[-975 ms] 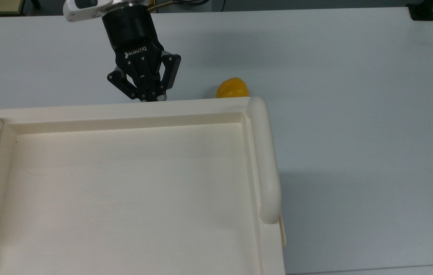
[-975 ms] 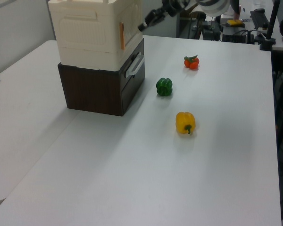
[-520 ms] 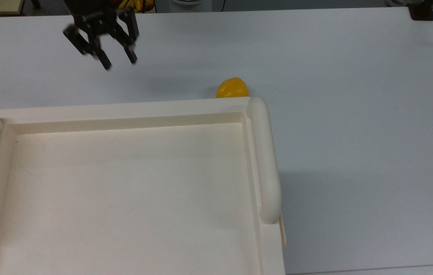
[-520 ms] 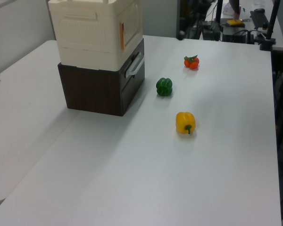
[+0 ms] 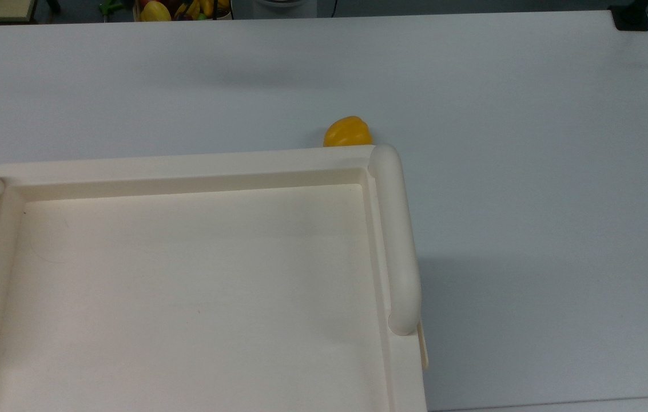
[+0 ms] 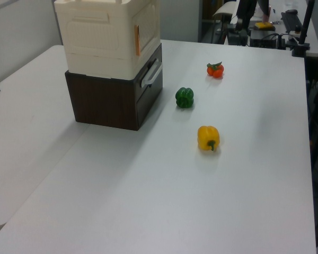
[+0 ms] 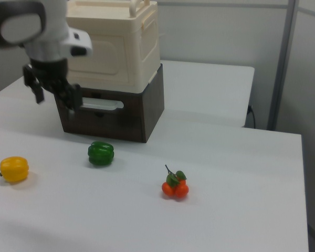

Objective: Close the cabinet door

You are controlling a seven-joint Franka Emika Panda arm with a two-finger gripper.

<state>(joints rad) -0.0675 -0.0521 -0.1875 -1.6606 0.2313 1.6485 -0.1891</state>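
One cream cabinet [image 6: 108,39], one dark drawer unit [image 6: 116,98], one yellow pepper [image 6: 208,137], one green pepper [image 6: 184,97], one tomato cluster [image 6: 215,69]

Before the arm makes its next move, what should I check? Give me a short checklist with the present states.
1. The cabinet door lies flat against the cabinet: ok, as far as the left view tells.
2. The hand is open and holds nothing: ok.
3. The hand is clear of the cabinet front: cannot tell.
4. The green pepper, yellow pepper and tomatoes lie apart from the cabinet: ok.

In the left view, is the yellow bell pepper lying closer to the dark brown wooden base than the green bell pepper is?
No: the green bell pepper lies nearer the dark brown wooden base than the yellow bell pepper.
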